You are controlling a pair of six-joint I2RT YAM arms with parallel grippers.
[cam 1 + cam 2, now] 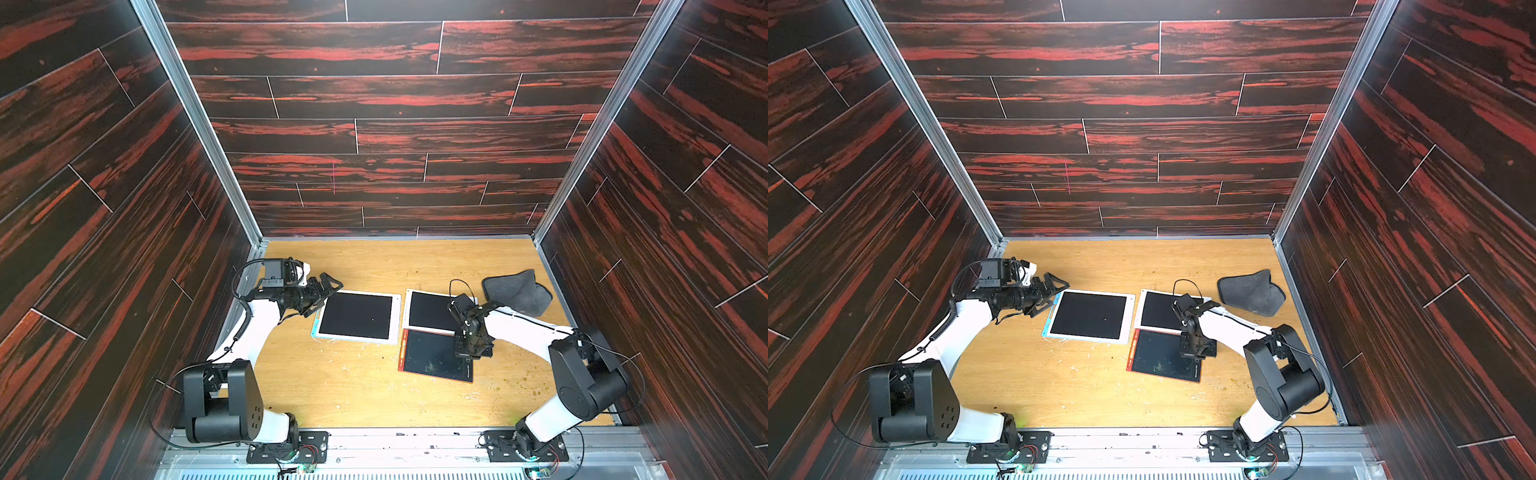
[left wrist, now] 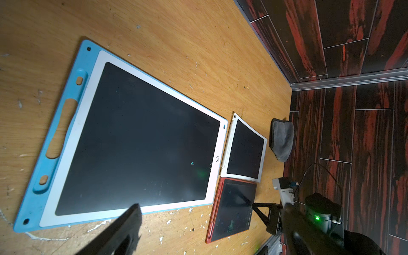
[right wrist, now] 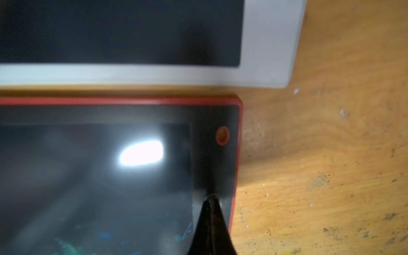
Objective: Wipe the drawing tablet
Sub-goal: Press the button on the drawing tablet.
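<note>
Your red-framed black drawing tablet point(image 1: 430, 359) shows uncleared green scribbles point(image 2: 231, 224); right gripper point(image 3: 212, 198), pressed together, touches its bezel; left gripper point(image 1: 325, 298) hangs spread.

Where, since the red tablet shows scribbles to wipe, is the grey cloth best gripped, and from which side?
I would pinch the raised fold on top of the cloth, coming straight down from above. It lies bunched in a soft hump close to the wall, which leaves little room from that side.
</note>
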